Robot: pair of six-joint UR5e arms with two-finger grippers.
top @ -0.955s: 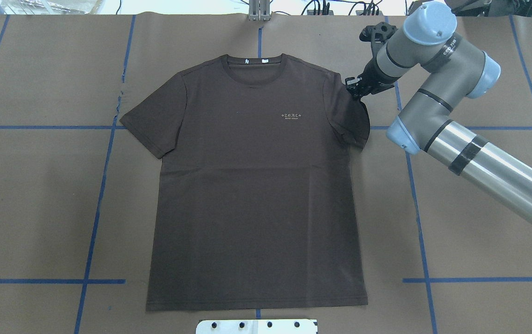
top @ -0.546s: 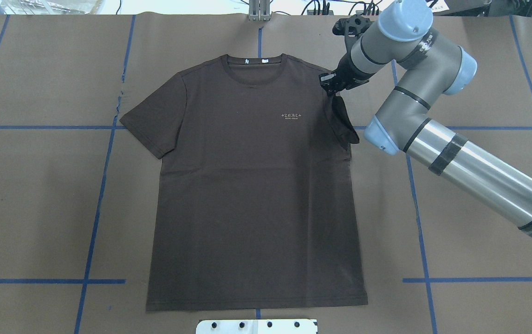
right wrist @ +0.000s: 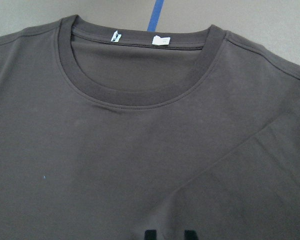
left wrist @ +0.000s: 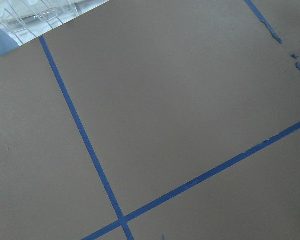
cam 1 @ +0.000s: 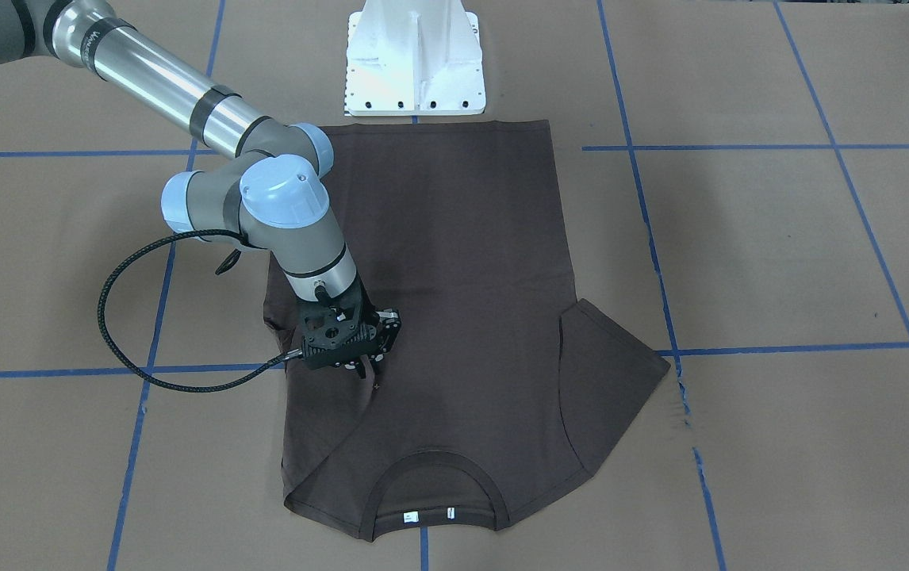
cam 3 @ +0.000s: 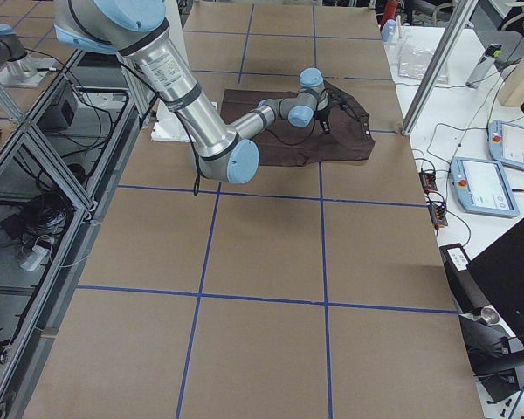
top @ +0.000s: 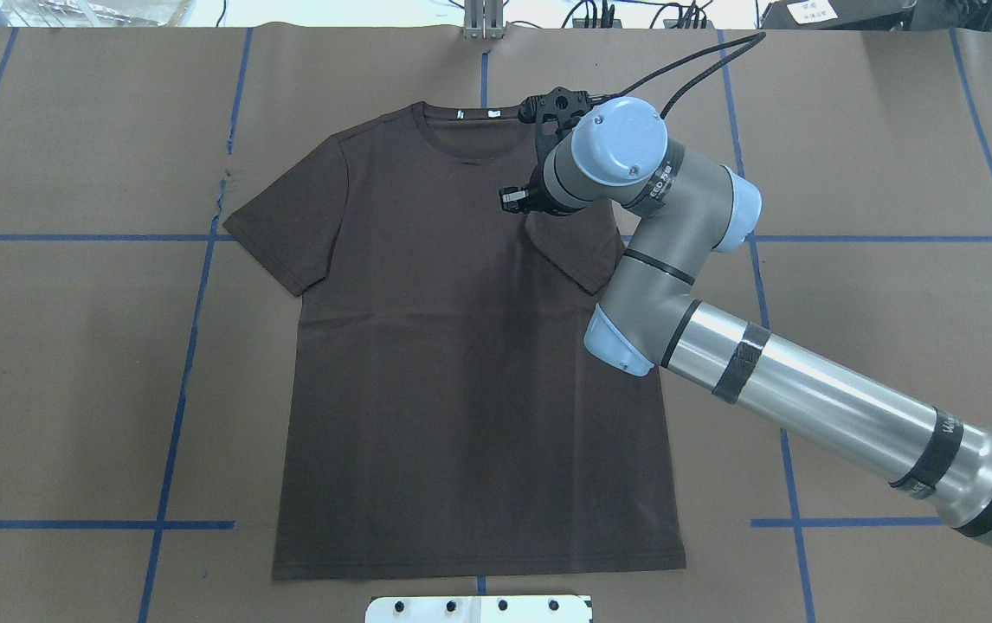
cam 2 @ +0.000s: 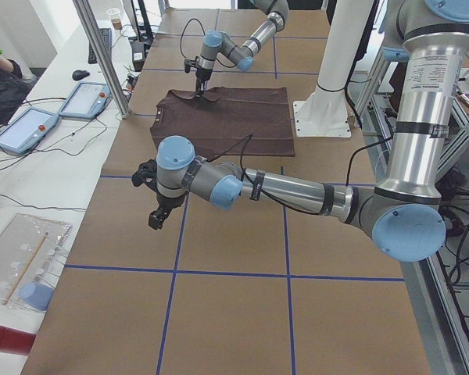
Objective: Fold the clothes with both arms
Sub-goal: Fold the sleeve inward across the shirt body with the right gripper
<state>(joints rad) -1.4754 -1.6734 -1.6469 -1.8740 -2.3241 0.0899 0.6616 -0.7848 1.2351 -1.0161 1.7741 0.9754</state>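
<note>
The dark brown T-shirt (top: 461, 389) lies flat, front up, collar (top: 472, 157) at the far side. My right gripper (top: 515, 201) hovers over the chest, opening at the tip of the shirt's right-hand sleeve (top: 578, 255), which is drawn inward over the body. Seen from the front, that gripper (cam 1: 366, 369) points down onto the cloth. The right wrist view looks at the collar, the white tags (right wrist: 115, 36) and the folded sleeve edge (right wrist: 230, 150). The other sleeve (top: 284, 225) lies spread out. My left gripper (cam 2: 154, 219) hangs over bare table far from the shirt; I cannot tell its state.
Brown paper with blue tape lines (top: 176, 381) covers the table. The white pedestal base (cam 1: 413, 59) stands just past the shirt's hem. Two control tablets (cam 2: 86, 100) lie off the table's far edge. The left wrist camera sees paper, tape and some things past the table's edge.
My right gripper has moved left from beside the shirt's shoulder to above the chest, pulling the sleeve over the body and covering the logo. The rest of the shirt has stayed put.
</note>
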